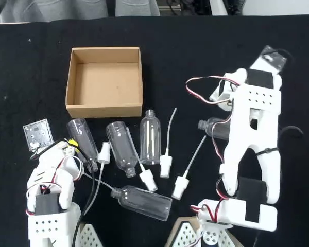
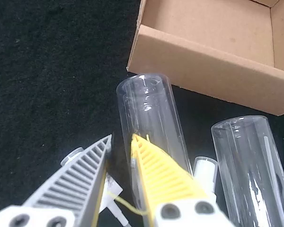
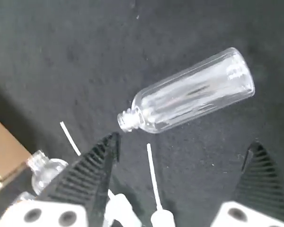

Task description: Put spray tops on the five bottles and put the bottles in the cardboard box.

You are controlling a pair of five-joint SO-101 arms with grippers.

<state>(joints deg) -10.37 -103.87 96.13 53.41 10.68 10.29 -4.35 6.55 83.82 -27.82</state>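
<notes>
Five clear plastic bottles (image 1: 150, 136) lie on their sides on the black table (image 1: 206, 46), all uncapped, with short threaded necks and flat bases. Three of them lie roughly side by side just in front of the open-topped brown cardboard box (image 1: 105, 105), two with their bases toward it and the right one with its neck toward it. A fourth lies crosswise (image 1: 141, 202) nearer the arms' bases. White spray tops (image 1: 166, 165) with long thin dip tubes are scattered among them, none fitted on a neck. The left gripper (image 2: 121, 138) sits low beside the leftmost bottle (image 1: 81, 135), its grey and yellow fingers only a narrow gap apart and closed on nothing; the yellow finger overlaps the bottle's wall in the left wrist view. The right gripper (image 3: 180, 151) hangs with its black fingers spread wide above the fifth bottle (image 3: 189, 97), which lies apart from the others under the right arm, a dip tube just beside its neck.
</notes>
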